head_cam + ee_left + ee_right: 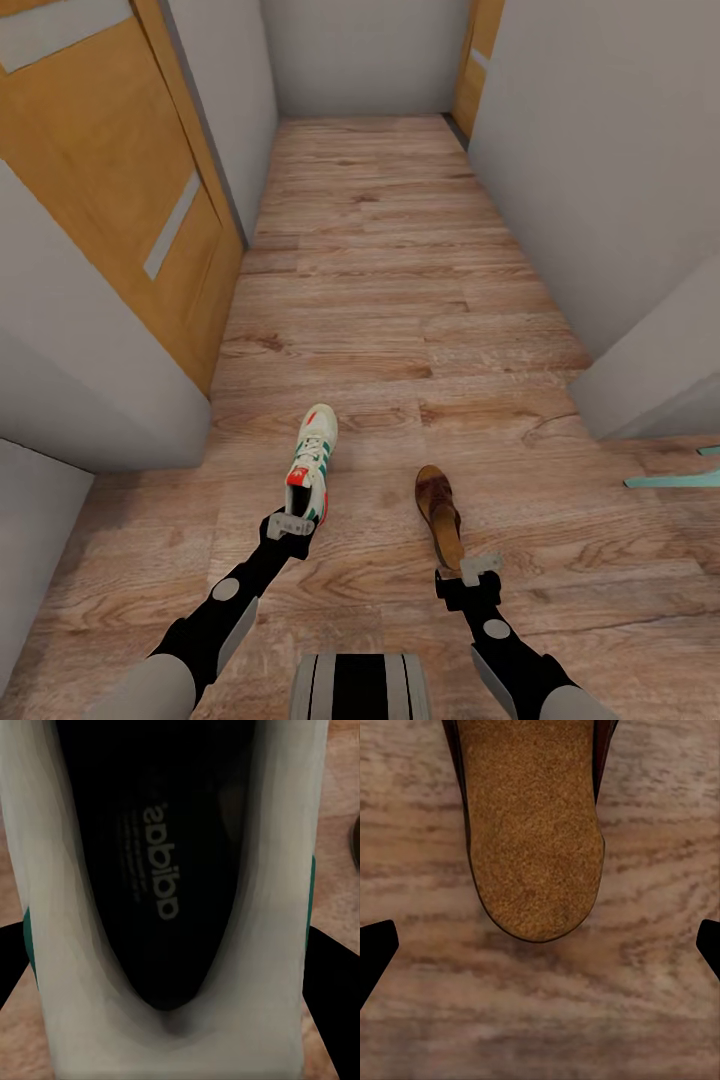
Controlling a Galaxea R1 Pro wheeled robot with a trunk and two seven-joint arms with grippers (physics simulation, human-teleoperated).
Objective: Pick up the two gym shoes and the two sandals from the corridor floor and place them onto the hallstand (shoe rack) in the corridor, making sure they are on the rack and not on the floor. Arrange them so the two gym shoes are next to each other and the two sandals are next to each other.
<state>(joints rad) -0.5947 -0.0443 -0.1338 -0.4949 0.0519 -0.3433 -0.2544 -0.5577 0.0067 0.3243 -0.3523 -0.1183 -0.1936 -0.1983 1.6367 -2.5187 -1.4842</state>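
Two doors (120,190) beside corridor floor (400,280)

There is one word I can read. It is "adidas", in pale letters on the dark insole (161,862) inside the white gym shoe (67,967). Next to that word there are some lines of very tiny print, but they are too small and blurry to read. I cannot see any other words, numbers or signs.
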